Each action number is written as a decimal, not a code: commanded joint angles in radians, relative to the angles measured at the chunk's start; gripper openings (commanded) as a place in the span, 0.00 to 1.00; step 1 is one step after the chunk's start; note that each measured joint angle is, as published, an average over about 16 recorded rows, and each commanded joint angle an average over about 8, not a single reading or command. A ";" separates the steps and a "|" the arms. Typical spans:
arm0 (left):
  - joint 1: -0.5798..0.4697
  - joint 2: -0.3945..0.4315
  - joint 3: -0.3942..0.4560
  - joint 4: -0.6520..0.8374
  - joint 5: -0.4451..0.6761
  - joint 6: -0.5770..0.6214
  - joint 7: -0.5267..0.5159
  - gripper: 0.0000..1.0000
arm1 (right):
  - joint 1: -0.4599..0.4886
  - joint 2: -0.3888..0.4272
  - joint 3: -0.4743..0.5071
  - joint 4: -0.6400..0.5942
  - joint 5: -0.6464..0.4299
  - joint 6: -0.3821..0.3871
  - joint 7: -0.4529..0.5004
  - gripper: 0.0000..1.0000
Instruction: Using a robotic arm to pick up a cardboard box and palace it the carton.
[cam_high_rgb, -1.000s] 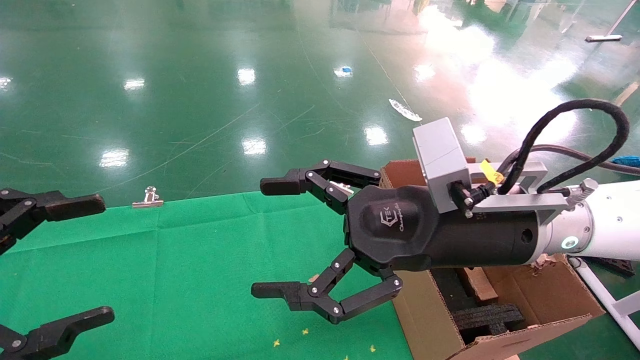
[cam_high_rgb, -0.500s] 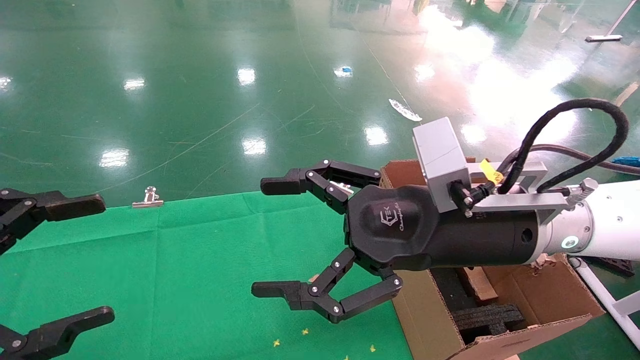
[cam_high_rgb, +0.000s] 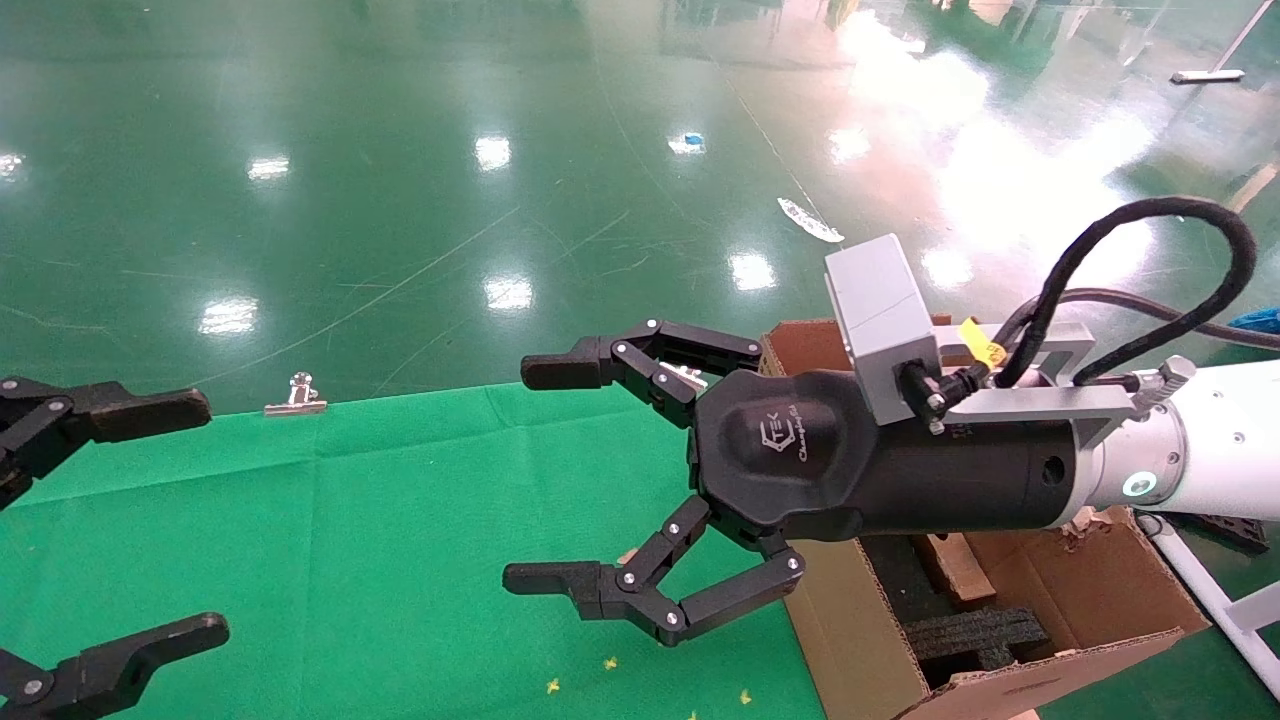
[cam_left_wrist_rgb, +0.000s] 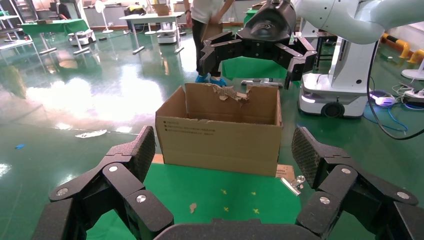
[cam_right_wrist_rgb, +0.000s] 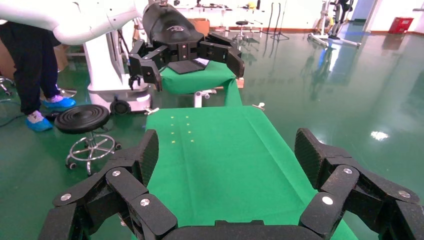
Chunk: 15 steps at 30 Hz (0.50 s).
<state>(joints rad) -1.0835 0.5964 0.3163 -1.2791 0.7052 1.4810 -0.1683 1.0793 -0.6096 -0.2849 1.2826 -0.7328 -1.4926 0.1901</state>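
Fingers of the right pincer (cam_high_rgb: 545, 475) spread wide, holding nothing, beside the carton (cam_high_rgb: 860, 640); left pincer (cam_high_rgb: 150, 520) likewise spread.

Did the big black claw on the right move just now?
No. The right gripper stays open, in the same spot beside the carton, above the green cloth.

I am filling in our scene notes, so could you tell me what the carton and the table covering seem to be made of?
The carton looks like matte brown corrugated cardboard: fluting shows along its cut edge in the head view, and one rim is torn ragged. The table covering appears to be matte green fabric, perhaps felt-like: fold creases cross it.
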 joint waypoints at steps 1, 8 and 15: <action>0.000 0.000 0.000 0.000 0.000 0.000 0.000 1.00 | 0.000 0.000 0.000 0.000 0.000 0.000 0.000 1.00; 0.000 0.000 0.000 0.000 0.000 0.000 0.000 1.00 | 0.000 0.000 0.000 0.000 0.000 0.000 0.000 1.00; 0.000 0.000 0.000 0.000 0.000 0.000 0.000 1.00 | 0.000 0.000 0.000 0.000 0.000 0.000 0.000 1.00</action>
<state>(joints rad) -1.0835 0.5964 0.3163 -1.2791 0.7052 1.4811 -0.1683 1.0794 -0.6096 -0.2850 1.2826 -0.7328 -1.4926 0.1901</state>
